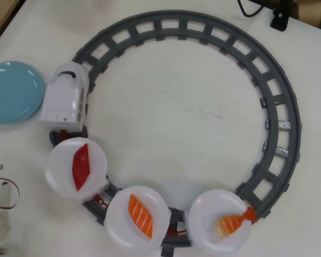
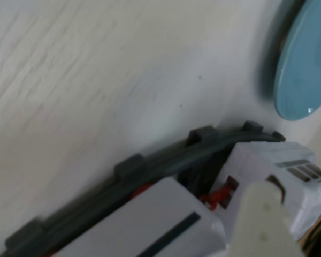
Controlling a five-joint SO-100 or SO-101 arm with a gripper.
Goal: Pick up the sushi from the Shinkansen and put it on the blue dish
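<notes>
- White worktop (image 1: 176, 107) carries a dark grey ring of toy track (image 1: 278, 96), which guides the train.
- Round light-blue glossy dish (image 1: 10, 91) waits empty beside the white Shinkansen engine (image 1: 64, 99).
- Striped shrimp sushi (image 1: 232, 222) rides the rearmost white plate (image 1: 203, 235).
- The jaws are not clearly visible in either view, so their state and the sushi's place relative to them cannot be told.

text: none legible | labels: none | numbers: none | signs: none

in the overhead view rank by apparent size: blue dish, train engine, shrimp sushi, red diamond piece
1. Blue dish, largest, though the left edge crops it.
2. Train engine.
3. Red diamond piece and shrimp sushi: they look too alike to rank, both far smaller than the engine.
</notes>
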